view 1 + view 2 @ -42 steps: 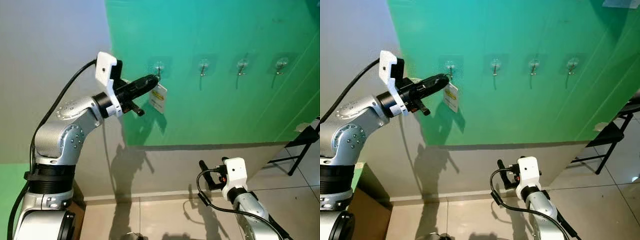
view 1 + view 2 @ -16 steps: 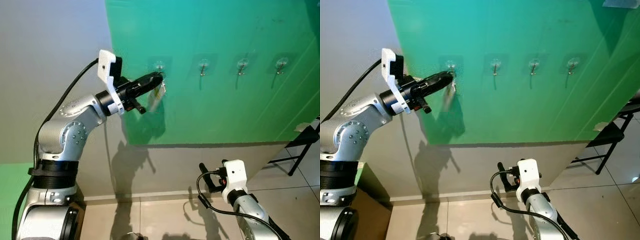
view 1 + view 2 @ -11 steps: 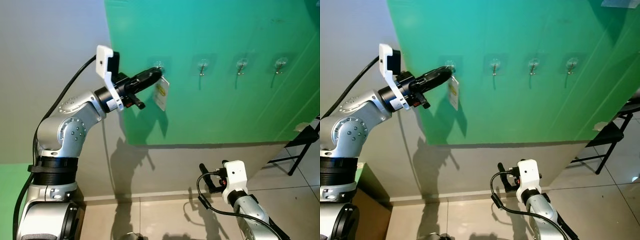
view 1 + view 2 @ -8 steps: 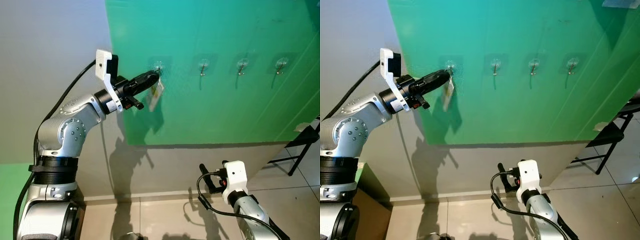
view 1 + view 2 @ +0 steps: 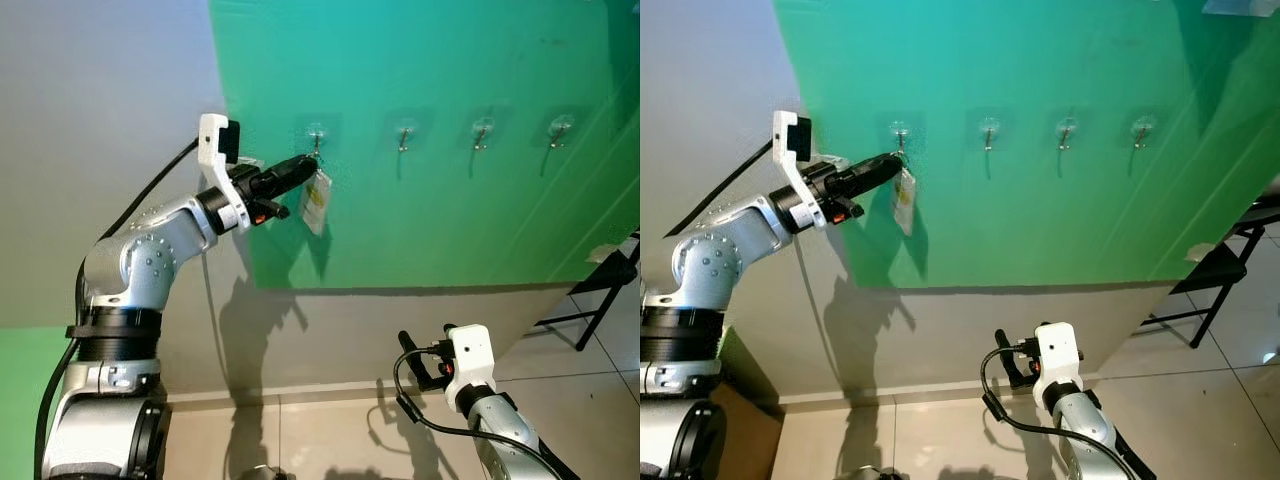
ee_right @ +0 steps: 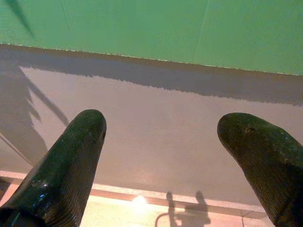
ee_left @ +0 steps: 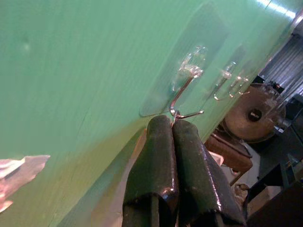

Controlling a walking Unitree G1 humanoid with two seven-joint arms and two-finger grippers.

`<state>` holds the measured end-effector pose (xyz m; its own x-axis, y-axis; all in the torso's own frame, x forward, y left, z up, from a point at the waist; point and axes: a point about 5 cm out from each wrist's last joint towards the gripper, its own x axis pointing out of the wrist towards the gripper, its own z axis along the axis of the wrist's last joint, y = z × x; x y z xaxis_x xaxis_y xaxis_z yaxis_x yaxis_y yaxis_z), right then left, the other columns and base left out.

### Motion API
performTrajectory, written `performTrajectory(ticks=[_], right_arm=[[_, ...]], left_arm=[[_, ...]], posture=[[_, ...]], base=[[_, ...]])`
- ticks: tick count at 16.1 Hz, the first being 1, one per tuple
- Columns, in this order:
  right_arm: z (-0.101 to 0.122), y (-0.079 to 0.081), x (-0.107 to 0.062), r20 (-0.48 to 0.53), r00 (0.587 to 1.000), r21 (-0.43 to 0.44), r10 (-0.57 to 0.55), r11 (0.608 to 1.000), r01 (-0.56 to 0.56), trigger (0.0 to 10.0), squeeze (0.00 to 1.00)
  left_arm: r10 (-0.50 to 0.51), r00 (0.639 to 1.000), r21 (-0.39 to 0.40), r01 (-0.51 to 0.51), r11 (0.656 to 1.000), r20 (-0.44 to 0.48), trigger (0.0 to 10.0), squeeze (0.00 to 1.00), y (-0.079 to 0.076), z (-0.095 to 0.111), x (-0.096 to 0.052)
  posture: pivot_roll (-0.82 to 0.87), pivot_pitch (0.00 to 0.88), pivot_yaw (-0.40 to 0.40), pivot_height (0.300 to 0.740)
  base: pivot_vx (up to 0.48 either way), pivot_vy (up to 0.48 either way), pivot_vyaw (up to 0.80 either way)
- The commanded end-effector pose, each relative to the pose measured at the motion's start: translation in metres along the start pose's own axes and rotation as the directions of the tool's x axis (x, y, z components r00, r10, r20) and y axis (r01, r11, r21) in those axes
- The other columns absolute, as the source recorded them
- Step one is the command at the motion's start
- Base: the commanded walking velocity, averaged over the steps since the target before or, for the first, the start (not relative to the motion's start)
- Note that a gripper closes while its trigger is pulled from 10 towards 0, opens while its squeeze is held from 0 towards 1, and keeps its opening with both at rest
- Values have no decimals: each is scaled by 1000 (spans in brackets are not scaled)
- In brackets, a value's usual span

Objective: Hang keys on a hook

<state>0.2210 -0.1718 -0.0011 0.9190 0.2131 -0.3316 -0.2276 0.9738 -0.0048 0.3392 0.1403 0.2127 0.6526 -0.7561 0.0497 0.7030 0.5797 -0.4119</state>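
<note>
My left gripper [image 5: 311, 163] is raised against the green wall panel, its tips just below the leftmost clear stick-on hook [image 5: 317, 135]. Its fingers [image 7: 161, 142] are pressed shut, with a thin metal ring pinched at their tips right under the hook's [image 7: 186, 87] bent wire end. A white and yellow key tag [image 5: 315, 200] dangles from the tips, at an angle to the panel. I cannot tell whether the ring is over the hook. My right gripper [image 5: 425, 345] hangs low near the floor, open, its fingers [image 6: 71, 161] wide apart and holding nothing.
Three more clear hooks [image 5: 404, 133] [image 5: 482, 130] [image 5: 560, 127] run in a row to the right on the green panel [image 5: 450, 220]. A grey wall strip lies below it, then tiled floor. A black folding stand [image 5: 605, 280] sits at the far right.
The left gripper's tips have dropped slightly below the hook and the elbow has swung right. The tag still hangs at a slant. The right arm has stayed still.
</note>
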Motion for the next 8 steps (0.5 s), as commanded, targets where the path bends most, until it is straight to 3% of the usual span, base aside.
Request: performTrajectory(ticks=[1, 8], right_arm=[[-3, 0, -1, -14, 1000, 7, 1, 1000, -1, 10000, 0], [-4, 0, -2, -16, 1000, 9, 1, 1000, -1, 10000, 0]], left_arm=[[46, 999, -26, -46, 999, -26, 0, 0, 7, -6, -2], [60, 997, 20, -59, 998, -56, 0, 0, 8, -10, -3]], posture=[[-133, 0, 20, 740], [-131, 0, 20, 740]], base=[[0, 0, 0], [0, 0, 0]])
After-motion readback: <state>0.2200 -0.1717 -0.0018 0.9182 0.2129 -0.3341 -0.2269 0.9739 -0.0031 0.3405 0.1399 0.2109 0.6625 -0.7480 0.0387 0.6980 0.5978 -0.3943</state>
